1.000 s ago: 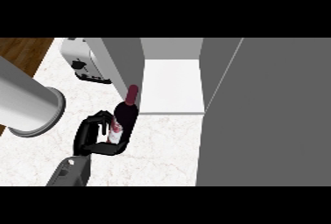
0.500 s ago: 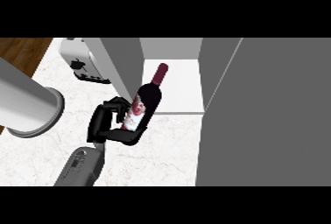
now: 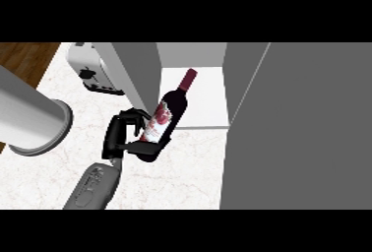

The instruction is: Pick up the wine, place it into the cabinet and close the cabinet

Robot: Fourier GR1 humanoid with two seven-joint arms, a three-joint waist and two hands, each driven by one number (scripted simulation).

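Now left robot hand (image 3: 118, 140) grasping wine (image 3: 170, 106) at lower body; long axis tilted, neck pointing mainly up and slightly right in view, into open cabinet (image 3: 208, 108). Next move probably follows that axis.

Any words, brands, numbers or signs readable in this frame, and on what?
No text can be read.
Label on the wine bottle, held in the left hand: white with red marks, too blurred to read.
Toaster: no lettering visible.
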